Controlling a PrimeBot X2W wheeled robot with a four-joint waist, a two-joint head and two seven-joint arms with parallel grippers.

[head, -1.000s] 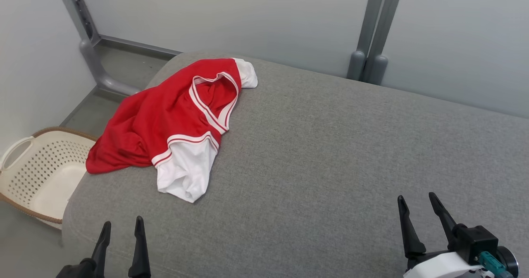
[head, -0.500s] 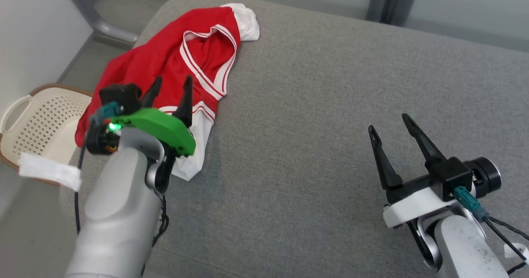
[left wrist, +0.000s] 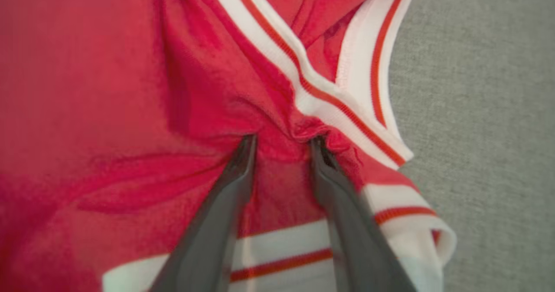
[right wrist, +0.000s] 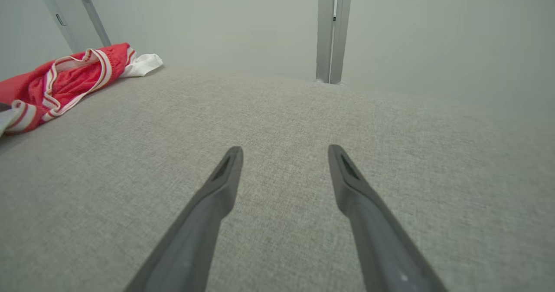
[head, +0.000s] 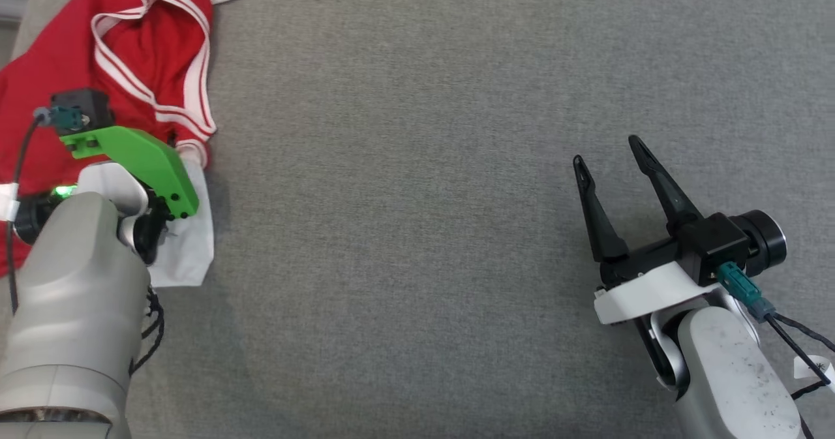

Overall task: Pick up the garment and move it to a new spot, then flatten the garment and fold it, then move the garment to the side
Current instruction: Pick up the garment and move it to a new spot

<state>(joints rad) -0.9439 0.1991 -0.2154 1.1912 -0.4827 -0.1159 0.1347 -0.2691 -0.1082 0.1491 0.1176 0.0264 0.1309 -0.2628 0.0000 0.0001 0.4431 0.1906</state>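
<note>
A red garment (head: pixel 153 54) with white, red-striped trim and white sleeves lies crumpled at the far left of the grey cushion; it is also in the left wrist view (left wrist: pixel 108 88) and the right wrist view (right wrist: pixel 56 83). My left arm's green wrist mount (head: pixel 134 162) hangs over its white sleeve and hides the fingers from the head view. The left gripper (left wrist: pixel 282 142) presses its tips into the red cloth beside the neckline trim, jaws narrowed but apart, a pucker of cloth gathered between them. My right gripper (head: pixel 607 152) hovers open over bare cushion at the right (right wrist: pixel 285 149), holding nothing.
The grey fabric cushion (head: pixel 424 243) stretches wide between the two arms. A grey upright post (right wrist: pixel 331 31) stands against the pale wall behind the cushion's far edge.
The head camera has tilted down. My left arm reached forward onto the garment, and its jaws narrowed around a pucker of red cloth. The right gripper stayed open.
</note>
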